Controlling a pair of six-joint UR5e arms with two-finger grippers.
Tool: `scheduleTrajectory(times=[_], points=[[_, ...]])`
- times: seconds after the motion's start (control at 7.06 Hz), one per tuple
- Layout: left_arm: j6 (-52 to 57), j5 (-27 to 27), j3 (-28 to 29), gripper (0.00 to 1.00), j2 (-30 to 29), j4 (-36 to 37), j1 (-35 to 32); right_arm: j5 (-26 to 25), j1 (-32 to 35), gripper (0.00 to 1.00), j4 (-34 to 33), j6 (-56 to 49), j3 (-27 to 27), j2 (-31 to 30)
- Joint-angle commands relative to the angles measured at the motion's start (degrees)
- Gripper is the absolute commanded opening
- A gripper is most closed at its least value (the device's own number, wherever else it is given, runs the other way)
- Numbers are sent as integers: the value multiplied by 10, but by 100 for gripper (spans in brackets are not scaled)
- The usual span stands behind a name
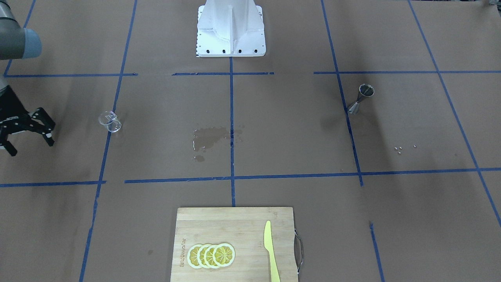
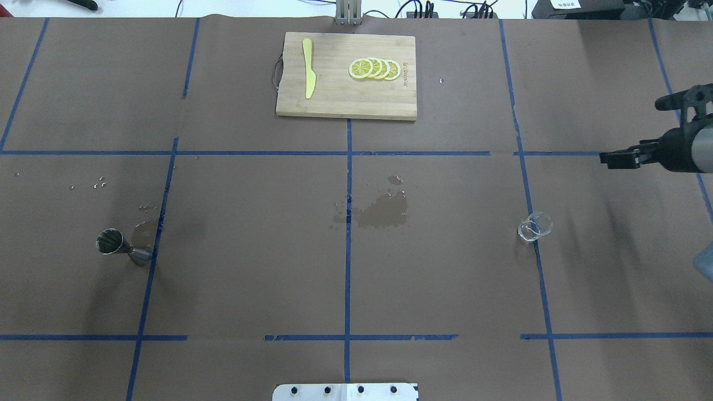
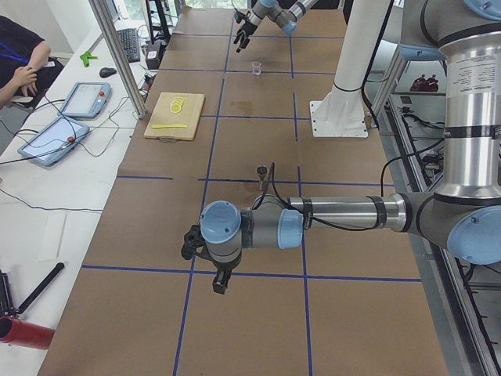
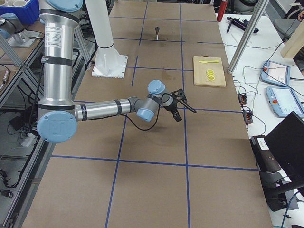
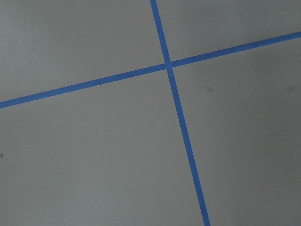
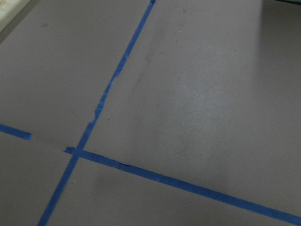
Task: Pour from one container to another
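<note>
Brown-paper table (image 2: pixel 250 267), wet patch (image 2: pixel 384 211) mid. Glass cup (image 2: pixel 535 227) on robot's right, jigger (image 2: pixel 123 248) left, well apart. Right gripper (image 1: pixel 29 141) fingers apart, empty; left gripper (image 3: pixel 205 268): can't tell.

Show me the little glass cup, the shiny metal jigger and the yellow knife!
glass cup (image 2: pixel 535 227): overhead view, on its clear wall.
jigger (image 2: pixel 110 241): overhead view, on its open upper cone.
yellow knife (image 2: pixel 310 81): overhead view, on its blade.
</note>
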Motion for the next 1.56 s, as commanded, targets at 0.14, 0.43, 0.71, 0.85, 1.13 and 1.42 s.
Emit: scheduleTrajectory(times=[0.14,0.43,0.71,0.85,1.13,1.42], points=[[0,0,-1,100,0,2,1,206,198,100,-238,-272,4,2],[0,1,0,100,0,2,0,217,238,100,-397,-348,4,5],[0,2,0,100,1,3,0,216,277,100,-514,-362,22,6],[0,2,0,100,1,3,0,210,281,100,-538,-365,39,4],[1,-1,-1,100,3,0,0,190,289,100,-540,-365,43,-4],[1,-1,-22,100,0,-8,0,178,289,100,-540,-363,41,-6]])
